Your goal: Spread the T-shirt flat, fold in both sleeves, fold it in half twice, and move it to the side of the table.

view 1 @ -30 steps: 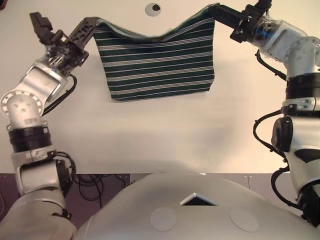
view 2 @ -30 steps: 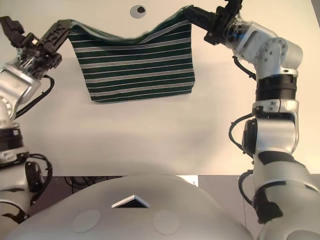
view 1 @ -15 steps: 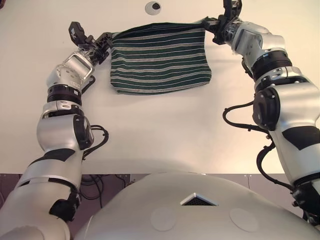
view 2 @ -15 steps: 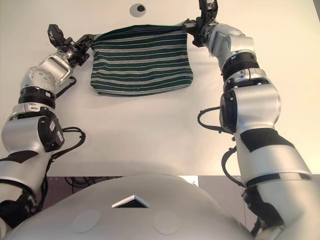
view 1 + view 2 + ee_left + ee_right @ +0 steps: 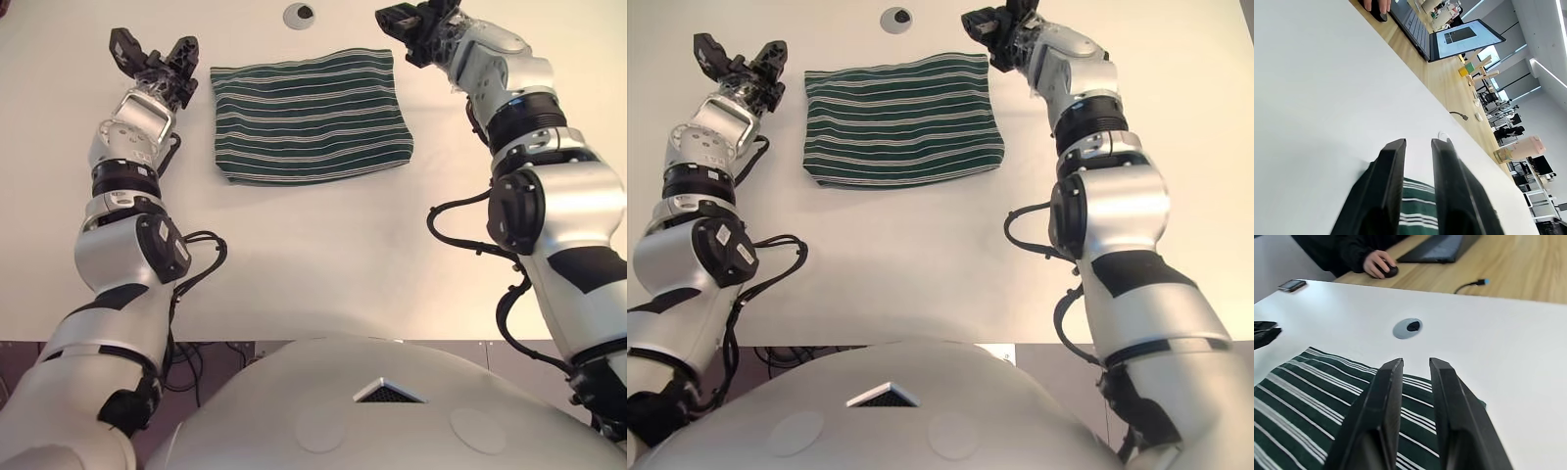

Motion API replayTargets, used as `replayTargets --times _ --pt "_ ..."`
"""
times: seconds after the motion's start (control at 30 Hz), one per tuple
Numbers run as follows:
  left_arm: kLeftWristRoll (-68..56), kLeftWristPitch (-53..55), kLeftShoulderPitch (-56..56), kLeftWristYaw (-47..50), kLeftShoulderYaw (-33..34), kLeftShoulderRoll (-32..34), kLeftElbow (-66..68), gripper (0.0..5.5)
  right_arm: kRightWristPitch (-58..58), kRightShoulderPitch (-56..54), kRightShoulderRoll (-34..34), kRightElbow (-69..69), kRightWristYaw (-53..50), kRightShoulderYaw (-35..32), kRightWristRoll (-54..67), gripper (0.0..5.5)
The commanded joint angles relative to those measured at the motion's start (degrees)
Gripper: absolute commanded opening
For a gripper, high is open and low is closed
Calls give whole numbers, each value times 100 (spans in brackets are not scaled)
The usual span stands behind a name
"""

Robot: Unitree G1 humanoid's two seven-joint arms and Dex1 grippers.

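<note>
Fingers (image 5: 184,51) of left gripper (image 5: 154,43) and right gripper (image 5: 409,14) gape, seemingly off T-shirt (image 5: 309,117).

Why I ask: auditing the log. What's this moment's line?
T-shirt folded on table; left gripper open; right gripper open; not yet moved aside

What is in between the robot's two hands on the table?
The folded green striped T-shirt lies flat on the white table, between the left gripper and the right gripper. The left eye view shows it.
</note>
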Motion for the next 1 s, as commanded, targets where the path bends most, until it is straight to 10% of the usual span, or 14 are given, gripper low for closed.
replayTargets --times 0.03,0.43,0.83,1.0 --pt "216 384 743 -21 -166 -1 -1194 90 -163 549 -20 -694 267 237 -244 96" --pt "-580 2150 3762 763 -174 -119 -7121 90 1312 3326 -341 -5153 396 442 99 96" --pt "-304 1997 4220 906 -478 -329 -7635 90 350 2758 -1290 -3847 1562 2296 -1685 96" --pt "-323 1893 4373 1024 -458 -475 -7778 90 758 3607 -2535 -5690 3793 2553 -912 96"
